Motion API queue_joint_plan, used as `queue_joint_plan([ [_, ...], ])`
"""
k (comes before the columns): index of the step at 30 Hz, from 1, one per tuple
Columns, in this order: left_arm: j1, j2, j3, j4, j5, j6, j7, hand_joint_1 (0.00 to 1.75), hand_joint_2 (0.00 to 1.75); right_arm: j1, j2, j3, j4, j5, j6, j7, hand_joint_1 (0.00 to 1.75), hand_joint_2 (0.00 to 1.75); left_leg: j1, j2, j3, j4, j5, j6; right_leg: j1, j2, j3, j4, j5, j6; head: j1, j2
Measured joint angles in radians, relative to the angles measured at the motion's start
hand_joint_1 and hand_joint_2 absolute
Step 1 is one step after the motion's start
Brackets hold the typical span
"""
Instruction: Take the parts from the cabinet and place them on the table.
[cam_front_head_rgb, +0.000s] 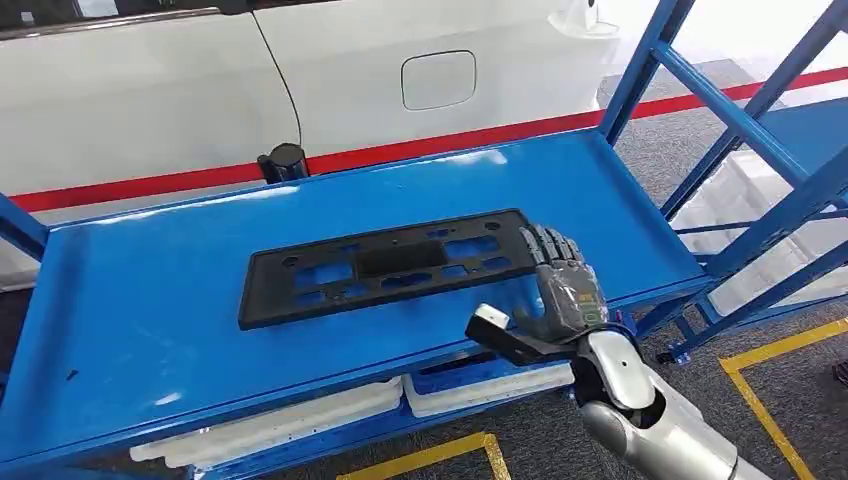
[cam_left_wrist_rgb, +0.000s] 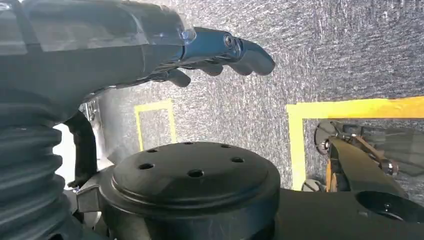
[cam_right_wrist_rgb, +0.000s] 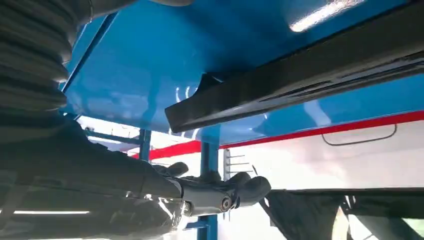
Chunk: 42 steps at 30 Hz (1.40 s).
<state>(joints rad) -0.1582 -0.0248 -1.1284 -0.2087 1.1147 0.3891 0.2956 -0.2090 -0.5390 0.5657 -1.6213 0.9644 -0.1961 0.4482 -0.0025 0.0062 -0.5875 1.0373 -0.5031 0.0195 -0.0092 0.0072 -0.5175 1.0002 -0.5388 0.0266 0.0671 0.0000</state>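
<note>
Black plastic panel (cam_front_head_rgb: 388, 265), long and flat with cut-outs, lies flat on the blue shelf (cam_front_head_rgb: 150, 300), slightly askew, its right end nearer the far side. This looks like the part to be taken; it has not left the shelf. Right hand (cam_front_head_rgb: 563, 285) sits at the panel's right end, near the shelf's front edge, fingers (cam_front_head_rgb: 552, 248) extended and loosely spread, tips just at or over the panel's corner, thumb (cam_front_head_rgb: 500, 335) stuck out toward the left above the shelf edge. Nothing held; whether the fingertips actually touch the panel cannot be told from above. In the right wrist view the panel's edge (cam_right_wrist_rgb: 300, 80) shows as a dark bar against the blue, with the hand's fingers (cam_right_wrist_rgb: 240, 187) apart from it, so a grip is judged not yet made. Placement reads as a set-up for taking the end of the panel: fingers on top, thumb free to come under the overhanging edge. Left hand (cam_left_wrist_rgb: 220, 52) hangs low over grey carpet (cam_left_wrist_rgb: 325, 50) with yellow floor tape (cam_left_wrist_rgb: 350, 107), fingers gently curled with gaps between them, holding nothing; judged idle. Beyond the shelf, a white car body (cam_front_head_rgb: 300, 70) with a fuel flap (cam_front_head_rgb: 438, 79), and a red floor line (cam_front_head_rgb: 450, 145). White trays (cam_front_head_rgb: 300, 420) sit on the lower level beneath. Risk, as a guess: a long thin panel gripped at one end may sag or swing.
</note>
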Motion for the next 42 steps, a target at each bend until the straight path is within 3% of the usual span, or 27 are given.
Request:
queue_joint_plan([
  [42, -0.002, 0.016, -0.023, 0.000, 0.029, 0.010, 0.002, 0.00, 1.75, -0.035, 0.052, 0.039, 0.104, -0.011, -0.061, -0.059, 0.00, 1.75, 0.000, 0.005, 0.000, 0.000, 0.000, 0.000, 0.000, 0.001, 0.000, 0.000, 0.000, 0.000, 0.000, 0.000],
])
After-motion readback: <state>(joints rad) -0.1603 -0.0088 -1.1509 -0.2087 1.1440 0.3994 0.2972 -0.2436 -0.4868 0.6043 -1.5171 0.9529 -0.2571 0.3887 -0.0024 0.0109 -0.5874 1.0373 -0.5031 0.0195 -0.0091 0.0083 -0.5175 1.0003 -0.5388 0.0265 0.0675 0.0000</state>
